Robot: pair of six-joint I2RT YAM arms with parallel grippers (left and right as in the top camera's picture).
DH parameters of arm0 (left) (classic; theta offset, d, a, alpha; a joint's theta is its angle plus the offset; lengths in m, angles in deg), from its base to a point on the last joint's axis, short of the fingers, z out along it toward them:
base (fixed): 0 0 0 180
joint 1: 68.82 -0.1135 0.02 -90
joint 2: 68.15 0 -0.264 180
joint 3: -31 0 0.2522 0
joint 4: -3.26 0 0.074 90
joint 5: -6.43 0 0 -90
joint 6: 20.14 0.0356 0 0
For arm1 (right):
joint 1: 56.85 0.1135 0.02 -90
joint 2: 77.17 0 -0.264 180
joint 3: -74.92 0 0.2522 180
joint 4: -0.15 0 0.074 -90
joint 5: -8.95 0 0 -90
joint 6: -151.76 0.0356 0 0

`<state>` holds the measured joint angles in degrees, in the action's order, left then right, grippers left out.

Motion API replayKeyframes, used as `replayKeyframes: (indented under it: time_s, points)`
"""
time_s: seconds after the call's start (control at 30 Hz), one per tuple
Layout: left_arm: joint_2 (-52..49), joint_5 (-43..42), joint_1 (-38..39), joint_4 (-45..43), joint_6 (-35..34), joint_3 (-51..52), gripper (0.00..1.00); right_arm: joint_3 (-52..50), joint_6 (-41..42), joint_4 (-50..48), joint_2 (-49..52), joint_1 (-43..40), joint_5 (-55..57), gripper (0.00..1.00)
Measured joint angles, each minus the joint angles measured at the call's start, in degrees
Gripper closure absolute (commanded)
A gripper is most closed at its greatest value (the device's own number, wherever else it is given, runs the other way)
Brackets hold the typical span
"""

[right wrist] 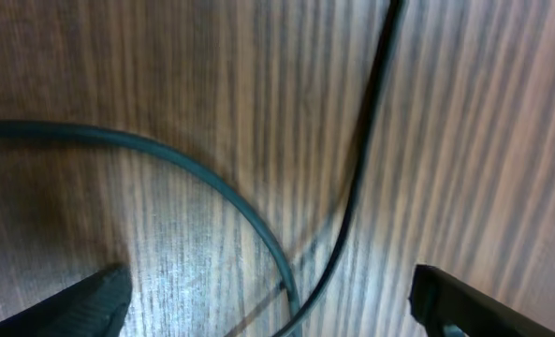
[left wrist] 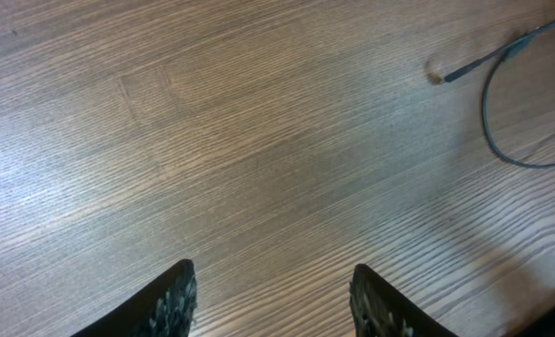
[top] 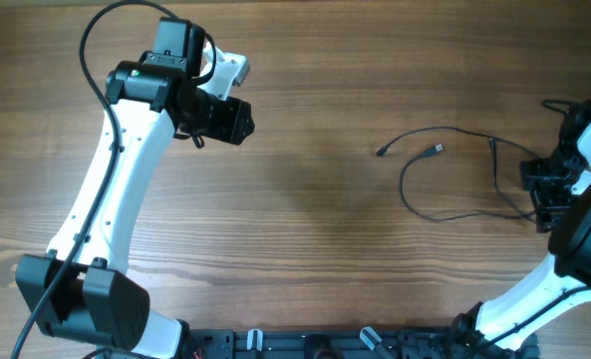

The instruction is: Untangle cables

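- Wood-grain desk point(top: 305, 229), brown and matte with fine parallel streaks, carries everything in the scene.
- Very thin, flexible black-green cables point(top: 407, 189) with tiny metallic plug ends point(top: 382, 153) are laid as loose curved strands on the right half of the desk. No tight bundle is seen.
- The left end effector point(left wrist: 272, 309) is held about half open and empty. It is kept well apart from the strands, judged so that the working area is left free.
- The right end effector point(right wrist: 277, 309) is spread wide, close above the desk, with nothing gripped.
- Two crossing strands are framed between its black fingers point(right wrist: 90, 300). This placement is judged to prepare a pinch near the crossing.
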<state>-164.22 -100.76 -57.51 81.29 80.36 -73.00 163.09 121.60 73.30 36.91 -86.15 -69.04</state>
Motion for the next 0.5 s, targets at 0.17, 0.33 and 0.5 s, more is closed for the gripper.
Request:
replayKeyframes:
  time_s: [0.17, 0.33, 0.5]
  points:
    - [0.0, 0.0, 0.0, 0.0, 0.0, 0.0, 0.45, -3.5, -0.6, -6.5, -1.7, 0.2, -1.3, 0.36]
    - [0.0, 0.0, 0.0, 0.0, 0.0, 0.0, 0.45, -8.2, -0.8, -11.8, -4.2, 0.2, -1.8, 0.36]
    - [0.0, 0.0, 0.0, 0.0, 0.0, 0.0, 0.45, -12.5, -0.7, -16.9, -6.6, 0.0, -2.4, 0.35]
